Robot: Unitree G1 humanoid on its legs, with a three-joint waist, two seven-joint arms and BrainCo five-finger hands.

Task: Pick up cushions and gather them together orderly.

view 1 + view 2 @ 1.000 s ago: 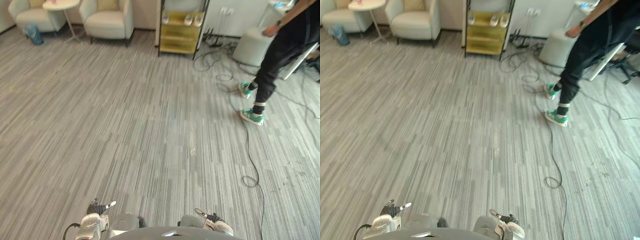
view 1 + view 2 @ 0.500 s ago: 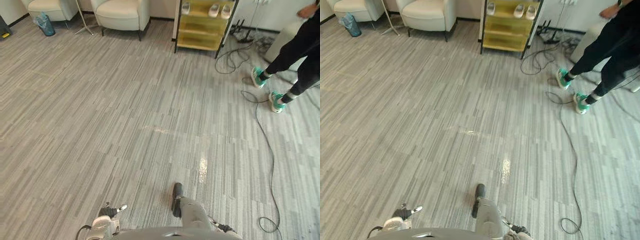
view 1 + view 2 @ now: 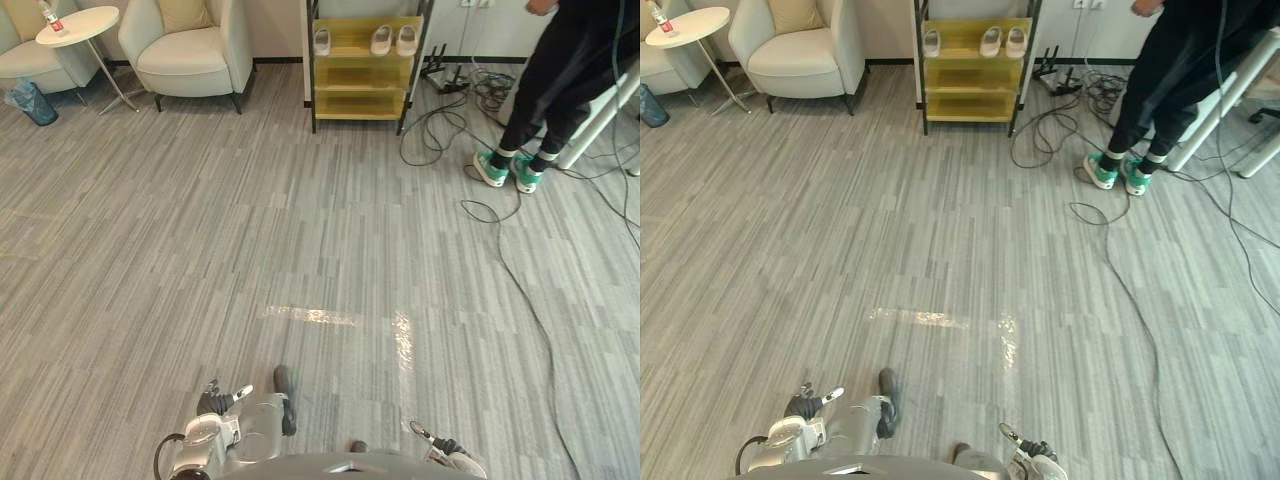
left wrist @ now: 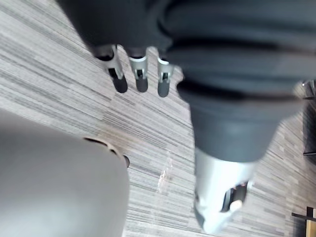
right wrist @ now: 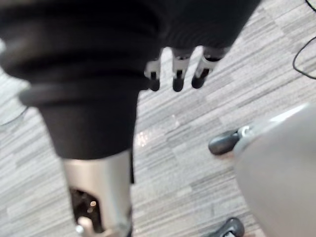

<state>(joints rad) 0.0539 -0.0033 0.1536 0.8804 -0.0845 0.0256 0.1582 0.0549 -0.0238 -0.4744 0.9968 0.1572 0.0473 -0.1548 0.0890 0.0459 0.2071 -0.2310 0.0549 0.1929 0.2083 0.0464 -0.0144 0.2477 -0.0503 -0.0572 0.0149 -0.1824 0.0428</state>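
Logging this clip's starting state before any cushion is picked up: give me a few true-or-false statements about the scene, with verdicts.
1. The left hand and the right hand hold nothing. True.
2. A cushion lies on the floor just ahead of the robot. False: the tan cushion sits in the armchair at the far wall.
3. The yellow shelf carries pale shoes on its top level. True.
4. The person wears red sneakers. False: they are teal sneakers.
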